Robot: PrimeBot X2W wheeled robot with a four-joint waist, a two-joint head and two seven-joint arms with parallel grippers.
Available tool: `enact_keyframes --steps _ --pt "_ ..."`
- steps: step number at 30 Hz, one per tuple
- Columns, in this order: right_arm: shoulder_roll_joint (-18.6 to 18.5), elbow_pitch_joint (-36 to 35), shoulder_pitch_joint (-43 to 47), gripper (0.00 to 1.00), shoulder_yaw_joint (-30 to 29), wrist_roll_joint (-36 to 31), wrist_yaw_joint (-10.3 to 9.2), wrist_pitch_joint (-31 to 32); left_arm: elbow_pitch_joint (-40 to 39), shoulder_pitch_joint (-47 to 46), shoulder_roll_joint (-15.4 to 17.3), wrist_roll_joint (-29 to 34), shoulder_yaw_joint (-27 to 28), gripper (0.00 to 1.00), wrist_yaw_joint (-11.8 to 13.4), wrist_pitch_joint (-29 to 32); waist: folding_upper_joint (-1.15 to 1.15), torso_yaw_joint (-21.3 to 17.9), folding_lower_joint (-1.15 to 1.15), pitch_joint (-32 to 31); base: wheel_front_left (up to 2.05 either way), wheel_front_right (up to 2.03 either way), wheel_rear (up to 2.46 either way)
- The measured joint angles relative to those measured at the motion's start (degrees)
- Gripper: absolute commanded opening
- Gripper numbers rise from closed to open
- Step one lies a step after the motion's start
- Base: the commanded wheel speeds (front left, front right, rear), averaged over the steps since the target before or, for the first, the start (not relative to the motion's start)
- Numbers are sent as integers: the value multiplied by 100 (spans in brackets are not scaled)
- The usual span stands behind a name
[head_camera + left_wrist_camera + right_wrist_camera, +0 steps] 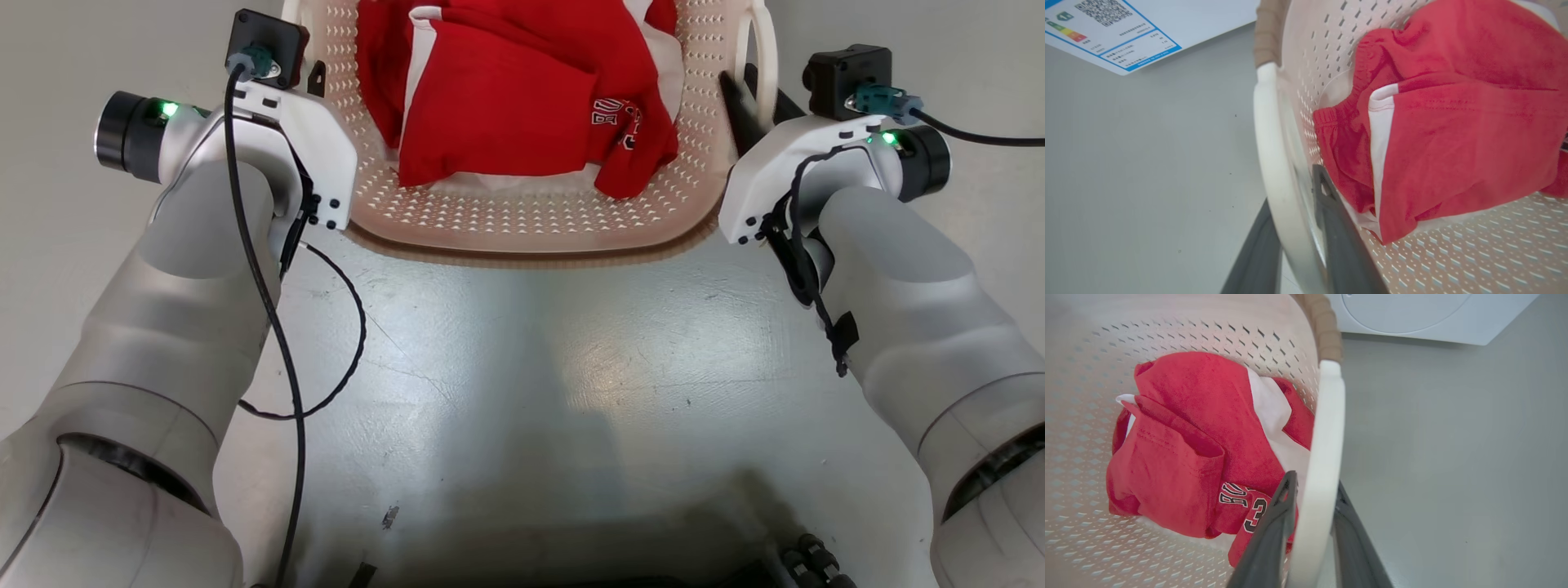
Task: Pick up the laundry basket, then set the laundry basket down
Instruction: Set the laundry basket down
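The cream-white perforated plastic laundry basket point(522, 220) stood on grey floor point(522, 367) before me, left gripper point(1292, 188) and right gripper point(1314, 479) straddling its white handles point(763, 49), grip unclear to me. Both needed moving together, level.

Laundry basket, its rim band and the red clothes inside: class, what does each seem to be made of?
Laundry basket: cream moulded plastic, probably; smooth, slightly glossy, with regular punched holes.
Rim band: brown, woven-look ribbing; plastic or wicker, unclear.
Red clothes: soft knit fabric, matt, creased, with stitched hems.
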Motion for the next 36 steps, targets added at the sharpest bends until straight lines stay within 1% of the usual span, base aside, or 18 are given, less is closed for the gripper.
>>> enact_keyframes --steps 1,2,5,11,13,20,23,30,36 --pt "-2 -4 -1 100 -32 -68 40 0 0 -2 -5 -13 0 67 18 91 0 -1 0 1 0 0 0" --pt "-7 -8 -3 100 -93 -149 40 1 0 -2 -15 -20 5 100 20 163 0 4 0 2 0 0 0" --pt "-13 -11 -16 100 -222 -269 42 -2 0 -2 -43 -64 16 100 73 254 0 22 0 0 0 0 0" --pt "-12 -14 -137 100 -805 -753 42 -2 0 -2 -36 -74 21 100 130 266 0 29 0 -32 0 0 0" --pt "-8 -30 -127 100 -975 -931 42 -2 1 -1 -35 -111 29 100 189 253 0 33 0 -72 0 0 0" --pt "3 -222 -92 100 -1641 -1568 42 -2 1 24 -32 -172 48 100 190 276 0 49 0 -264 0 0 0" --pt "3 -344 4 100 -1895 -1830 42 -3 1 57 -27 -224 74 100 227 266 0 52 0 -377 0 0 0" --pt "20 -577 393 100 -2560 -2442 42 -3 4 283 -85 -456 222 100 247 -155 0 75 0 -754 0 0 0" --pt "13 -899 776 100 -3176 -2998 42 -3 1 547 -154 -570 323 100 211 -490 0 106 0 -1235 0 0 0"
